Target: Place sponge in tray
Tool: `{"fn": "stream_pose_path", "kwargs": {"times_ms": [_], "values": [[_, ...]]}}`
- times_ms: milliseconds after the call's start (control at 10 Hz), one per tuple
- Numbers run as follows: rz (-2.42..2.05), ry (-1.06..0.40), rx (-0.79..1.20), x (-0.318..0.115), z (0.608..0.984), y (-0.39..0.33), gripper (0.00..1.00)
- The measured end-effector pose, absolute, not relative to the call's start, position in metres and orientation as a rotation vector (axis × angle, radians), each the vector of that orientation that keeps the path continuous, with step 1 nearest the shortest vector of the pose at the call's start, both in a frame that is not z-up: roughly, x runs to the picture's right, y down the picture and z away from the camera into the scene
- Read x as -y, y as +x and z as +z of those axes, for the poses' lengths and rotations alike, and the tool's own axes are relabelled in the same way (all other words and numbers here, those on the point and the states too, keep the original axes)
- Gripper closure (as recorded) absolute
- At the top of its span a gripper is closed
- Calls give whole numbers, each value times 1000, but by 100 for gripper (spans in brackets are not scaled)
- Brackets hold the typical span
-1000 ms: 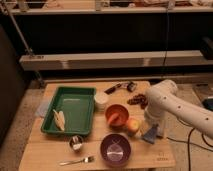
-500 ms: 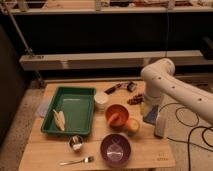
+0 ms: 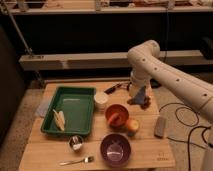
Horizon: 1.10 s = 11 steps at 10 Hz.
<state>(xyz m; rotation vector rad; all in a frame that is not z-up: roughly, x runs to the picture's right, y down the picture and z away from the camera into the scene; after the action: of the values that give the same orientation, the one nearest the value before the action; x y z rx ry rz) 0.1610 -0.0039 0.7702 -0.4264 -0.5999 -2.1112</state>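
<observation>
Above table (image 3: 46, 150): hand (image 3: 140, 98) with sponge (image 3: 140, 93)

- wooden table (image 3: 150, 152) with everything on it
- white cup (image 3: 101, 100) mid-table, orange bowl (image 3: 117, 115) just beside it, toward the front right
- small orange fruit (image 3: 132, 125) right up against that bowl
- purple bowl (image 3: 115, 149) at the front, fork (image 3: 77, 161) to its left, little metal cup (image 3: 76, 143) behind the fork
- grey block (image 3: 161, 126) near the right edge
- dark utensil (image 3: 113, 89) at the back, near where the gripper (image 3: 140, 97) hangs
</observation>
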Motion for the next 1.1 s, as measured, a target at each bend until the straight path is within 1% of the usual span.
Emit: {"fn": "stream_pose_path", "kwargs": {"times_ms": [100, 300, 400, 500, 800, 1100], "values": [[-2124, -400, 599, 13, 777, 143, 100], [-2137, -298, 608, 35, 797, 100, 100], [-2133, -231, 617, 41, 803, 88, 100], [-2120, -94, 620, 45, 811, 75, 100], [-2120, 98, 655, 42, 821, 59, 100], [-2156, 174, 728, 33, 840, 22, 100]]}}
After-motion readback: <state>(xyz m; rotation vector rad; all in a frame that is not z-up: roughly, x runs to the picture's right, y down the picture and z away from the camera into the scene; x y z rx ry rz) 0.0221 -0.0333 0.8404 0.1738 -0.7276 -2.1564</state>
